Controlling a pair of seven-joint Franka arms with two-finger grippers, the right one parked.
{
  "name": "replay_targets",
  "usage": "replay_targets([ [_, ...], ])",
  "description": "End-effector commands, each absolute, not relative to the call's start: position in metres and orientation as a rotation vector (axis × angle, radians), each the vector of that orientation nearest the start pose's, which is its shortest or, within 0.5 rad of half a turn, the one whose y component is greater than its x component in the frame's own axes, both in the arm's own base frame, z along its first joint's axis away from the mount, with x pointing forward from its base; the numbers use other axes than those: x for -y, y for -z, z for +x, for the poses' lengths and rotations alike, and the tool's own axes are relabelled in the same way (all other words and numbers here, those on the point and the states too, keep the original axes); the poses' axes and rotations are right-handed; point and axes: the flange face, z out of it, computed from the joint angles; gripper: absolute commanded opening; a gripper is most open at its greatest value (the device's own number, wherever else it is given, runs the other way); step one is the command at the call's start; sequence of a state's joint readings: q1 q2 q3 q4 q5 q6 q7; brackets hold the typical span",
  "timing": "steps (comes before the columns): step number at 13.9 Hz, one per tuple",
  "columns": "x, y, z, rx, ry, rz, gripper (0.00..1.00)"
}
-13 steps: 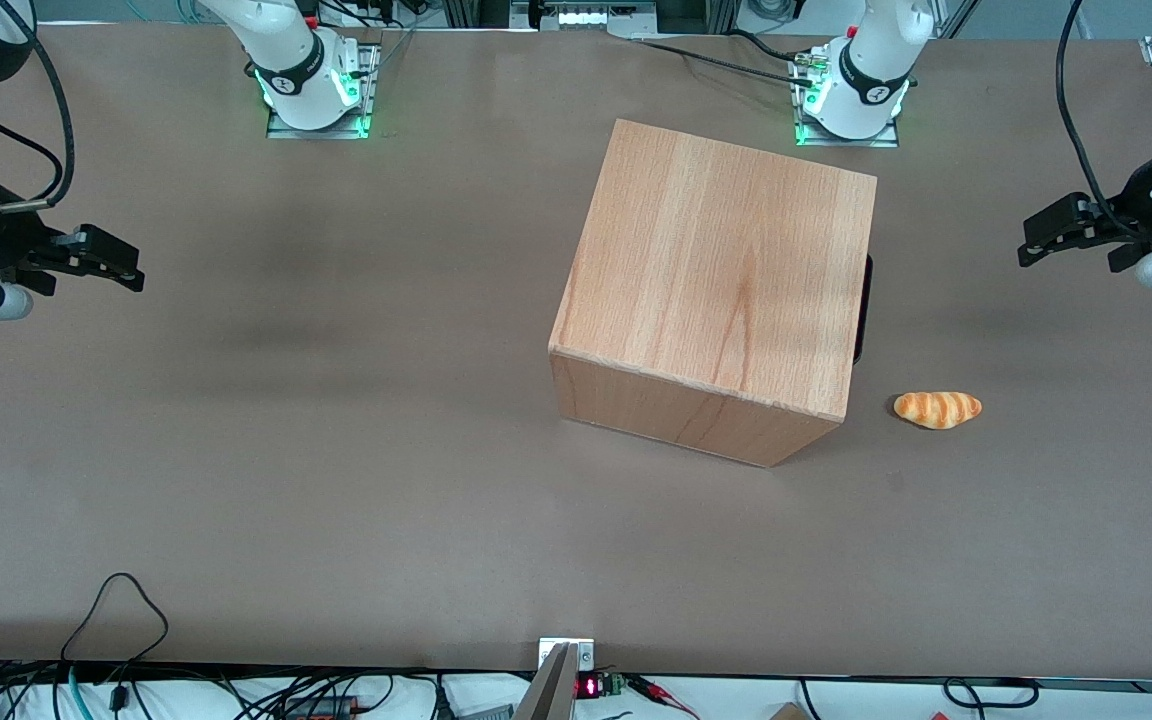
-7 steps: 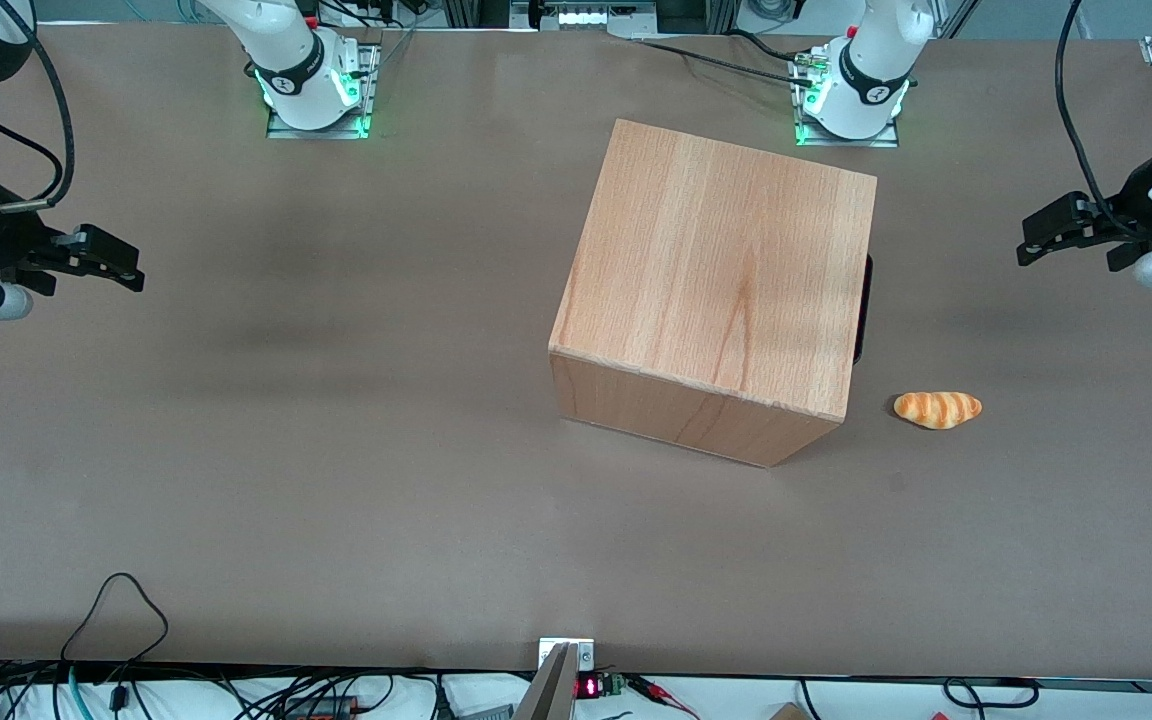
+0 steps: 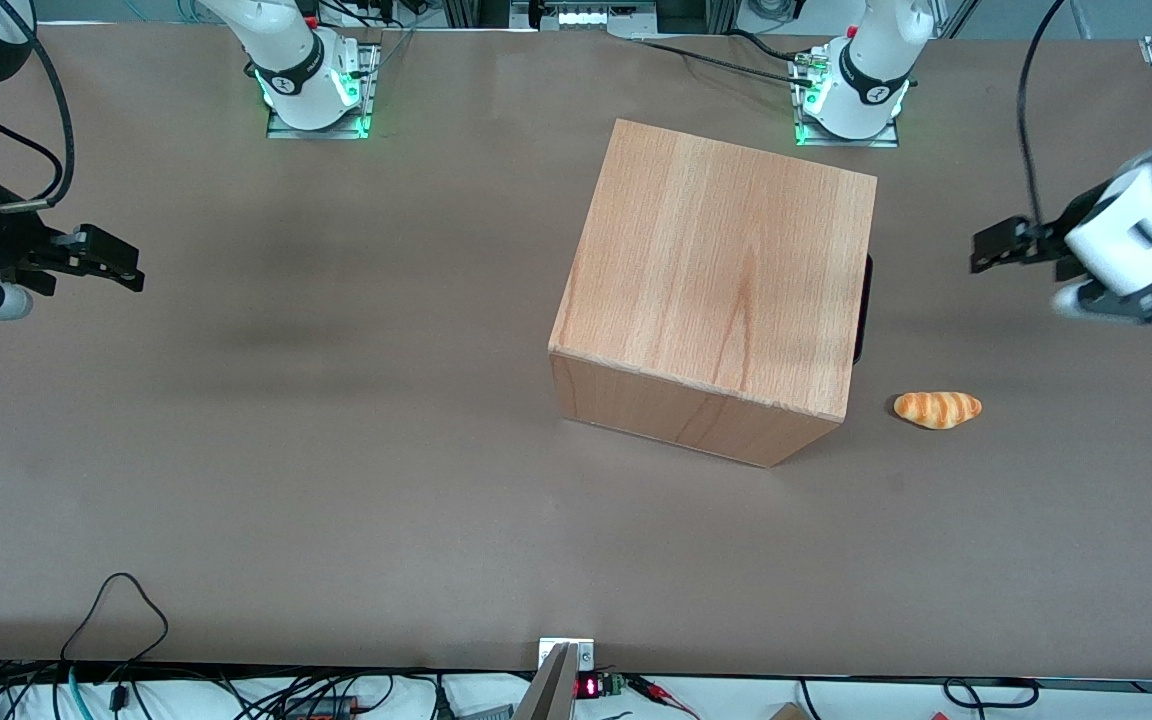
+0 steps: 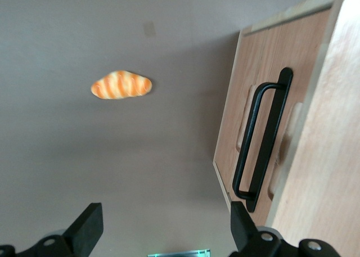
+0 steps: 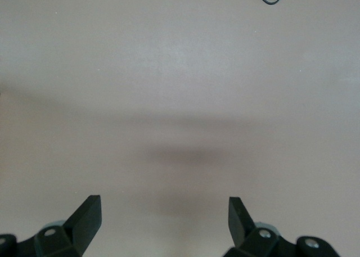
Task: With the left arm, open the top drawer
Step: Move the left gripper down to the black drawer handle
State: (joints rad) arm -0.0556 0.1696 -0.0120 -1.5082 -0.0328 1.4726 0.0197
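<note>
Wooden box (image 3: pixel 711 290) near mid-desk (image 3: pixel 336 450), turned at an angle. Top drawer (image 4: pixel 264 116) shut flush in the box front, facing the working arm's end, black bar handle (image 4: pixel 263 140) untouched. Bread roll (image 3: pixel 937 409) on the desk just beside the box's front corner, nearer the front camera. Left arm (image 3: pixel 1141 225) above the desk; hand (image 3: pixel 991 250) spread wide, holding nothing, pointed toward the handle, well apart from it.

cabinet (image 3: pixel 716 270): light wood, grain seen, smooth matt | drawer (image 4: pixel 256 116) front: same pale wood | handle (image 4: pixel 263 141): black bar, slight sheen | bench (image 3: pixel 286 450): brown, matt, even | bread roll (image 3: pixel 937 408): glazed orange-tan, glossy | arm (image 3: pixel 1141 215): white glossy shell | tool (image 3: pixel 996 248): black, matt
</note>
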Motion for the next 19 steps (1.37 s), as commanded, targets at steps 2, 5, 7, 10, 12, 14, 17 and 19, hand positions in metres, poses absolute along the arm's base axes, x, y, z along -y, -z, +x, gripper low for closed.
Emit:
replay_targets([
  [2, 0.053, -0.5, 0.611, -0.174, -0.451, -3.132, 1.0],
  [5, 0.059, -0.463, 0.622, -0.171, -0.544, -3.184, 1.0],
  [7, 0.065, -0.451, 0.625, -0.23, -0.595, -3.264, 1.0],
  [10, 0.064, -0.433, 0.628, -0.355, -0.638, -3.302, 1.0],
  [12, 0.066, -0.425, 0.63, -0.378, -0.654, -3.3, 1.0],
  [14, 0.071, -0.42, 0.63, -0.43, -0.665, -3.297, 1.0],
  [17, 0.073, -0.411, 0.63, -0.471, -0.687, -3.294, 1.0],
  [19, 0.076, -0.411, 0.63, -0.514, -0.692, -3.314, 1.0],
])
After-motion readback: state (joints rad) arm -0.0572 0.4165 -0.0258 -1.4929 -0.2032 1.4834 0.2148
